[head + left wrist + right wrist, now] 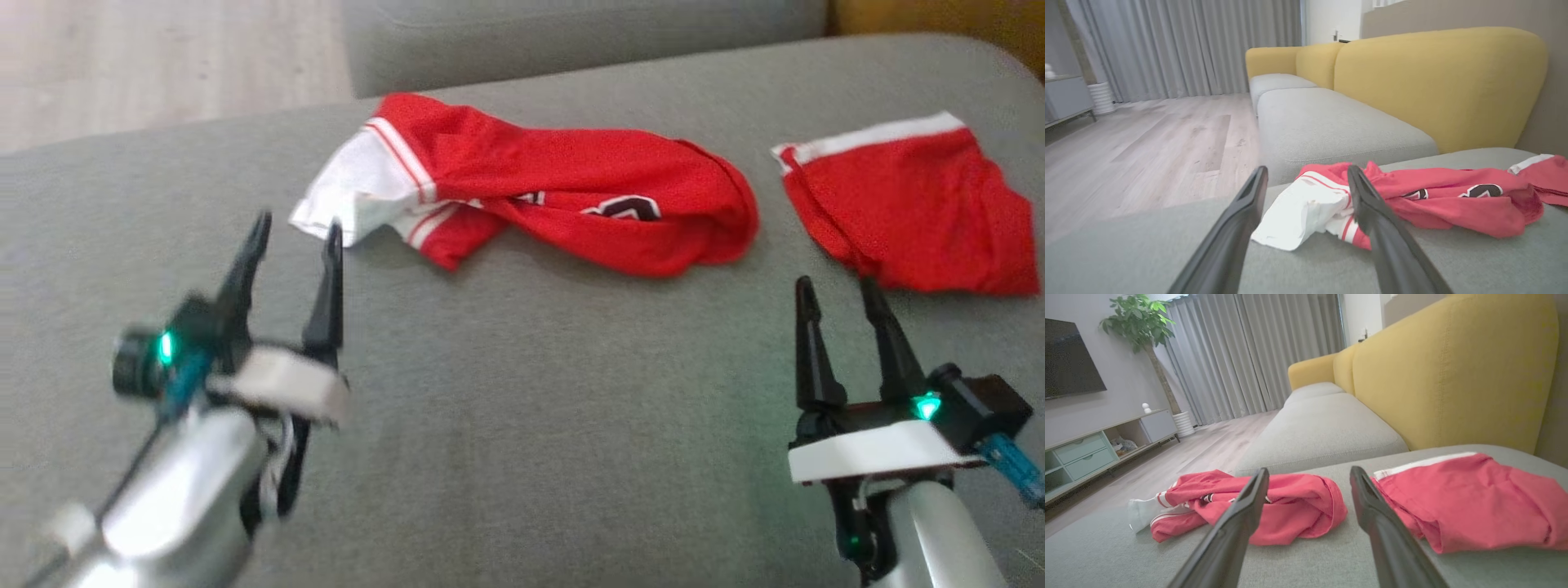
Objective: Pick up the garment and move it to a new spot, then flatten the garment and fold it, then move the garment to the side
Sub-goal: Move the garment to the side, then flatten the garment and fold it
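**Both grippers open, left one lined up on the shirt's white sleeve**

A red shirt (571,188) lies crumpled and twisted along its length in the middle of the grey sofa seat (531,392). Its white sleeve (359,184) sticks out at the left end, and its print is half buried in the folds. A pair of red shorts (914,212) lies apart from it to the right, flatter, with the white waistband towards the yellow backrest (1453,371).

The left gripper (297,229) has its fingers spread wide and holds nothing. Its tips stand just short of the sleeve, and the left wrist view frames that sleeve between the two fingers. This looks like a deliberate line-up, since a loose end that sticks out is the easiest part to pinch and lift. The right gripper (837,286) is also wide open and empty. It is near the lower left corner of the shorts and not far from the shirt's right end, probably ready to take a second hold once the shirt is lifted.

The shirt seems to be the garment in hand, and the pick-up has not begun yet
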{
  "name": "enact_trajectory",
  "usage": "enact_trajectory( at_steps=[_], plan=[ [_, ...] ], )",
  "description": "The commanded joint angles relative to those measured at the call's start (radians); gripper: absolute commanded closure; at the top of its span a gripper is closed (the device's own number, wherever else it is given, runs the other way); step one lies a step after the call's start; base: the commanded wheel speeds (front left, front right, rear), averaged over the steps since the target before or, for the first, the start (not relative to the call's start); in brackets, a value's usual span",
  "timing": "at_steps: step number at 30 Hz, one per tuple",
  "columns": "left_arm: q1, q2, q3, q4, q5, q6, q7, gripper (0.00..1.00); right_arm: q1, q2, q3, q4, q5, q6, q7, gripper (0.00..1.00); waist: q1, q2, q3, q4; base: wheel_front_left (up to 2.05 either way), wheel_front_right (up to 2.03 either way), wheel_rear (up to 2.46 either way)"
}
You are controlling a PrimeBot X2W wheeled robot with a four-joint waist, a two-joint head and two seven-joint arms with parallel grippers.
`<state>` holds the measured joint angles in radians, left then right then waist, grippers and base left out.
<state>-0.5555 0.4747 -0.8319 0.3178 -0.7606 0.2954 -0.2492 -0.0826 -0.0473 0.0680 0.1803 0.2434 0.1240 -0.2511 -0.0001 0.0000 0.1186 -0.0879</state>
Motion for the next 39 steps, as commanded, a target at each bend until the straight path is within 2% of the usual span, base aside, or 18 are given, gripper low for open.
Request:
enact_trajectory(
  at_steps=[1,3,6,12,18,23,30,39],
  plan=[
    [-0.002,0.023,0.072,-0.059,0.007,0.021,-0.012,0.00,-0.007,-0.003,0.012,-0.030,-0.010,0.007,-0.011,0.00,0.0001,0.0000,-0.031,0.038,0.00,0.00,0.00],
    [0.095,0.001,0.131,-0.121,0.023,0.055,-0.012,0.00,0.001,-0.003,0.004,-0.031,-0.016,0.007,-0.011,0.00,0.0001,0.0000,-0.038,0.049,0.00,0.00,0.00],
    [0.218,-0.044,0.203,-0.181,0.060,0.074,-0.012,0.00,0.007,-0.003,0.002,-0.032,-0.023,0.007,-0.011,0.00,0.0001,0.0000,-0.043,0.056,0.00,0.00,0.00],
    [0.293,-0.112,0.278,-0.203,0.143,0.034,-0.012,0.00,0.002,-0.003,0.011,-0.037,-0.032,0.007,-0.011,0.00,0.0001,0.0000,-0.027,0.052,0.00,0.00,0.00],
    [0.237,-0.135,0.262,-0.121,0.164,-0.036,0.001,0.00,-0.022,-0.003,0.021,-0.048,-0.033,0.007,-0.011,0.00,0.0001,0.0000,0.026,0.019,0.00,0.00,0.00],
    [0.132,-0.162,0.222,-0.015,0.157,-0.084,0.092,0.00,-0.045,-0.003,0.020,-0.060,-0.026,0.007,-0.011,0.00,0.0001,0.0000,0.095,-0.016,0.00,0.00,0.00],
    [0.008,-0.208,0.220,0.153,0.101,-0.153,0.175,0.00,-0.073,-0.003,0.031,-0.069,-0.012,0.007,-0.011,0.00,0.0001,0.0000,0.168,-0.077,0.00,0.00,0.00],
    [-0.071,-0.235,0.234,0.274,0.086,-0.186,0.143,0.00,-0.086,-0.003,0.038,-0.070,0.003,0.007,-0.011,0.00,0.0001,0.0000,0.204,-0.127,0.00,0.00,0.00]
  ],
)
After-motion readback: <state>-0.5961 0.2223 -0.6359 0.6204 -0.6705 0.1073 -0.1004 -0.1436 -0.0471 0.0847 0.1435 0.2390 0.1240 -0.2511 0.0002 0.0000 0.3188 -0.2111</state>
